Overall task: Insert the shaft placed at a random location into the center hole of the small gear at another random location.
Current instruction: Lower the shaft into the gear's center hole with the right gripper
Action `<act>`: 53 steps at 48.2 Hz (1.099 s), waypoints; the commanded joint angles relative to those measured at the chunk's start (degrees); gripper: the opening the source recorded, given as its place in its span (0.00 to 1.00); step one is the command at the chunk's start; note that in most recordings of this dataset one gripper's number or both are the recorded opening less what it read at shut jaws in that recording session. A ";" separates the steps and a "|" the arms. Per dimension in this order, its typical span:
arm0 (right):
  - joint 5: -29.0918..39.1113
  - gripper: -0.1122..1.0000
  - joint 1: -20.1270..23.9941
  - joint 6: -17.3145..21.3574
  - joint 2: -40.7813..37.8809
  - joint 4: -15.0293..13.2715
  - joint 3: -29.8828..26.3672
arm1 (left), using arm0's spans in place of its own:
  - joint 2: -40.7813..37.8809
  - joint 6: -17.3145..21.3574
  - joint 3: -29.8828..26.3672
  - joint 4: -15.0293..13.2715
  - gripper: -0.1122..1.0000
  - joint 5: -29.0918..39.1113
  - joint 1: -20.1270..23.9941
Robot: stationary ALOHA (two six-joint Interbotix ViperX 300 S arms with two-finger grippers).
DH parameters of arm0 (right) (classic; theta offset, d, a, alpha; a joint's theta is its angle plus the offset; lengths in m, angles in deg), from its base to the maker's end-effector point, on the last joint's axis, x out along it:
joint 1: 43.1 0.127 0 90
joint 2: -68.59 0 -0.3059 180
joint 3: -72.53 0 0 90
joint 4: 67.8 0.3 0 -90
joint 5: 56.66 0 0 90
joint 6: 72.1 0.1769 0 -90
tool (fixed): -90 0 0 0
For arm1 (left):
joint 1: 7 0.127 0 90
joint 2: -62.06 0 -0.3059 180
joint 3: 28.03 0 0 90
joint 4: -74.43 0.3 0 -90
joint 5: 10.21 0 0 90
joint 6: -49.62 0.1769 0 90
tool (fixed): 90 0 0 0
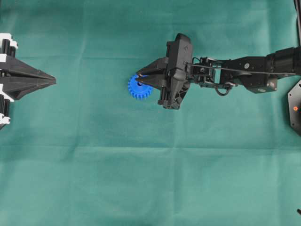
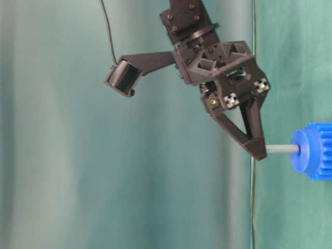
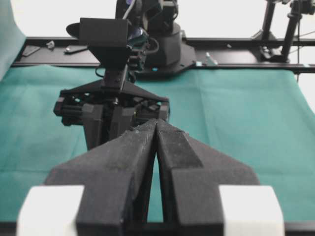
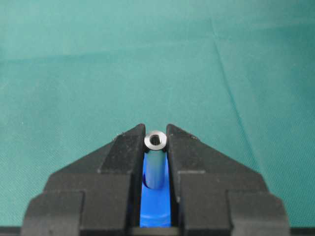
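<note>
The right hand [image 4: 156, 147] pinches the shaft [image 4: 155, 162], a smooth silvery metal cylinder with a hollow end, between matte black wedge fingers. Its far end sits in the center hole of the toothed blue plastic small gear [image 1: 139, 88], which lies just beyond the fingertips on the creased green cloth worktop [image 1: 141, 179]. The left hand [image 3: 156, 125] is pressed together, well apart.
</note>
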 commanded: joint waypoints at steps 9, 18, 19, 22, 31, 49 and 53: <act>-1.41 0.22 0.26 0.79 -0.09 0.88 -1.23 | -0.44 -0.09 -0.97 0.09 0.10 -0.35 0.09; -1.41 0.22 0.35 0.79 0.00 0.88 -1.14 | -0.35 -0.09 -0.97 0.09 0.10 -0.35 0.18; -1.41 0.22 0.35 0.79 -0.09 0.88 -1.14 | -0.35 -0.09 -0.97 0.09 0.10 -0.35 0.18; -1.41 0.22 0.35 0.79 -0.18 0.88 -1.14 | -0.35 -0.09 -0.97 0.09 0.10 -0.35 0.18; -1.41 0.22 0.35 0.88 -1.05 0.88 -1.32 | -0.44 -0.26 -0.97 0.09 0.10 -0.35 0.09; -1.41 0.22 0.35 0.88 -2.81 1.49 -1.41 | -0.44 -0.18 -0.97 0.09 0.10 -0.35 0.09; -1.41 0.22 0.35 0.88 -3.34 1.49 -1.58 | -0.44 -0.18 -0.97 0.09 0.10 -0.35 0.18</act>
